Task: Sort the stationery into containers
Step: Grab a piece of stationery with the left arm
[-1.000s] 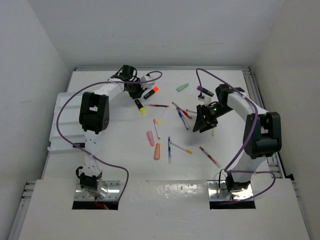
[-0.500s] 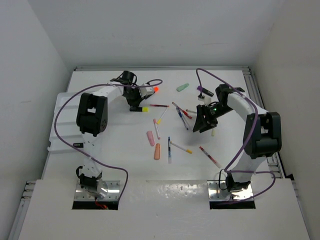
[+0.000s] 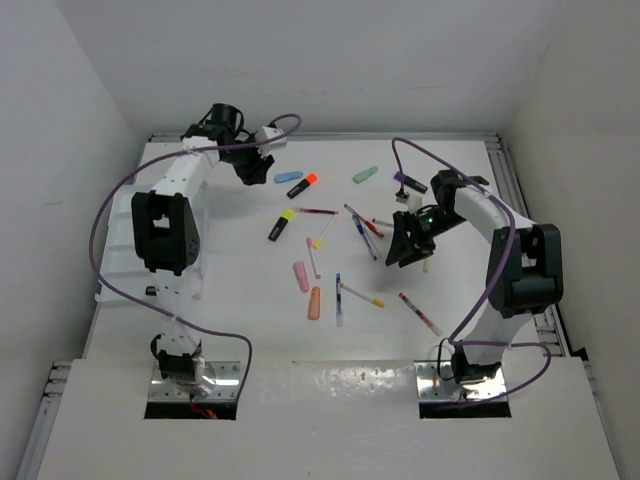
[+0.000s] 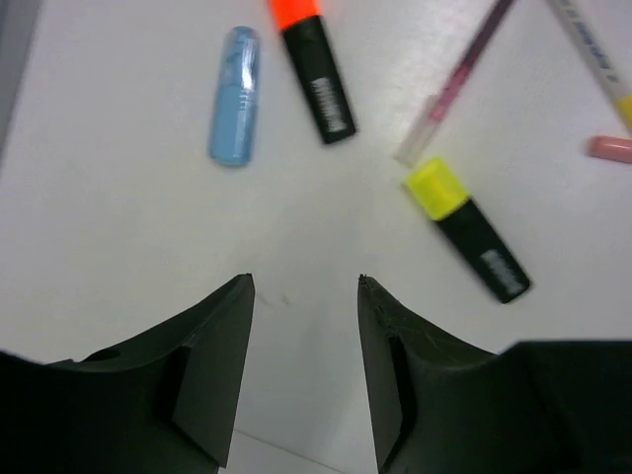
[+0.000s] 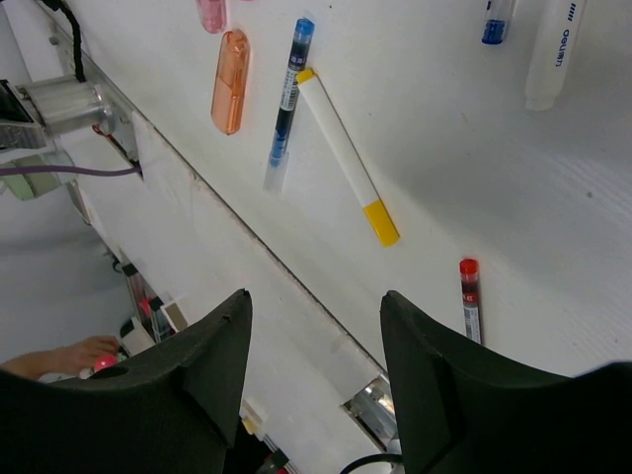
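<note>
Step, judged: choosing a pick | left tool point(image 4: 304, 284) parted, empty, near pale-blue stubby plastic highlighter point(image 4: 235, 94) | right tool point(image 5: 314, 298) wide, empty | next: descend, grasp.

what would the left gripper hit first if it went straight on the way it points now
Probably bare white table; sliding on, the black highlighter with orange cap lies nearest that line. Depth is unclear.

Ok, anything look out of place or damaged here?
Nothing damaged. Pens and highlighters lie scattered at all angles mid-table, one in the visible part of the tray. A person's hand shows past the table edge.
</note>
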`<state>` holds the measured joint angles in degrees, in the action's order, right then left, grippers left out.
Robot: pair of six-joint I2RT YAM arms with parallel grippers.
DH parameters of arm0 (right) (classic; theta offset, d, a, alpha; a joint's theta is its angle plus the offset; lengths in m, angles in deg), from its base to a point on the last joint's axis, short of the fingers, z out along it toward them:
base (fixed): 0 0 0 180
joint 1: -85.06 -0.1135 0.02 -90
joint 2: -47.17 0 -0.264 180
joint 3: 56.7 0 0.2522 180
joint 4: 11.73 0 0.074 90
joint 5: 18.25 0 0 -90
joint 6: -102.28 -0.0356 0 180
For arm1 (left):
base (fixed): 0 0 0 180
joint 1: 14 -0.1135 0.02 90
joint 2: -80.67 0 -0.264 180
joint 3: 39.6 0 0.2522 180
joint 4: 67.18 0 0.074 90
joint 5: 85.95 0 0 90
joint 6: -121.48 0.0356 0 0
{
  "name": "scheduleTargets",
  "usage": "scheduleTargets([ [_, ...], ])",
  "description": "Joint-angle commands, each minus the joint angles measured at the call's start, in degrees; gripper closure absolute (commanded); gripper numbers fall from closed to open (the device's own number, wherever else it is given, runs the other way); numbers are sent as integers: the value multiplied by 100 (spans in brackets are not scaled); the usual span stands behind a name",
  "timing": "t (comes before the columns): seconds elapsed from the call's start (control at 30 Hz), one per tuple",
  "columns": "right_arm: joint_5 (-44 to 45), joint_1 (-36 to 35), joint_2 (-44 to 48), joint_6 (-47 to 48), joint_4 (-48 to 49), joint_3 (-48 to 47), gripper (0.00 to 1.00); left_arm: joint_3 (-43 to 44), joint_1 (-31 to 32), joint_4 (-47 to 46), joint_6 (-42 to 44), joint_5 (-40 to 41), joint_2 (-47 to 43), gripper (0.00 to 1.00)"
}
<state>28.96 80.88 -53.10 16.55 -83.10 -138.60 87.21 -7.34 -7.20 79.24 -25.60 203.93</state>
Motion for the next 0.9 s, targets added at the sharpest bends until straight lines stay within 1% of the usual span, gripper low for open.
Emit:
scheduleTargets([
  [0.0, -151, 41, 157, 91, -32, 2, 46, -579, 344, 549, -562, -533, -650, 48],
  [0.03, -142, 58, 174, 100, -32, 11, 46, -1418, 406, -63, -810, -403, -889, 48],
  [0.07, -142, 58, 192, 117, -49, 29, 46, -1809, 607, -347, -1161, -262, -1327, 49],
  [0.1, -142, 67, 192, 126, -67, 37, 46, -2127, 748, -585, -1373, -87, -1505, 49],
  [0.13, -134, 84, 192, 144, -67, 38, 46, -2382, 871, -944, -1610, 507, -1620, 50],
  [0.17, -134, 85, 192, 153, -84, 46, 46, -2654, 977, -983, -1813, 695, -1691, 51],
  [0.2, -134, 85, 183, 153, -84, 46, 45, -2701, 1117, -939, -2093, 784, -1718, 52],
  [0.3, -160, 102, 148, 109, -58, 46, 45, -2763, 1197, -922, -2717, 970, -1604, 53],
  [0.4, -221, 93, 148, 109, -49, 64, 45, -2754, 1224, -1105, -3062, 1206, -1498, 51],
  [0.6, -160, 102, 244, 144, -49, 143, 43, -2429, 1277, -1282, -3300, 1848, -1147, 49],
  [0.87, -90, 146, 297, 162, -93, 178, 37, -1902, 1295, -1185, -3309, 1717, -497, 48],
])
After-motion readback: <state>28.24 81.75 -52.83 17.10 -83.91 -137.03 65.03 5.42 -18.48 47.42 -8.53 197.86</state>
